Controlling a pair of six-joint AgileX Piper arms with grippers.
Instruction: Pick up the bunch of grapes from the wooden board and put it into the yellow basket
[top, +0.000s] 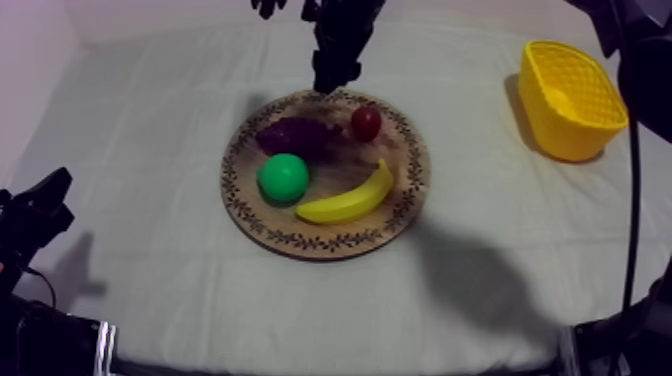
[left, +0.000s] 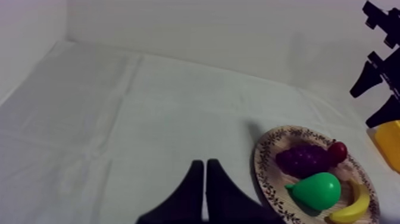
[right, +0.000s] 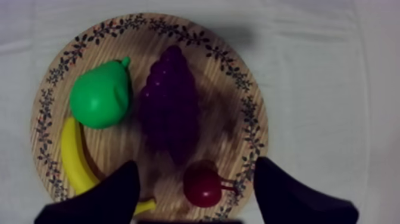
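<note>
This looks like a robotics lab bench, not a home or kitchen, though little of the room beyond it shows. The surface (top: 150, 200) is draped in plain grey-white cloth, with a bare pale backdrop (left: 208, 30) behind. A black robot arm (top: 340, 40) comes in at 12 o'clock. The props look staged: plastic toy fruit (top: 345, 203) on a round wooden board (top: 330, 240) at centre, and a yellow basket (top: 570, 100) at 2 o'clock.

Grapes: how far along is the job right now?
Done: nothing yet. The bunch of grapes lies on the wooden board, beside the pear. In hand: the right pincer hangs open above the board, holding nothing. Left to do: lower, grip, lift and carry to the yellow basket, which stands apart from the board. The left pincer is shut, off the board.
</note>
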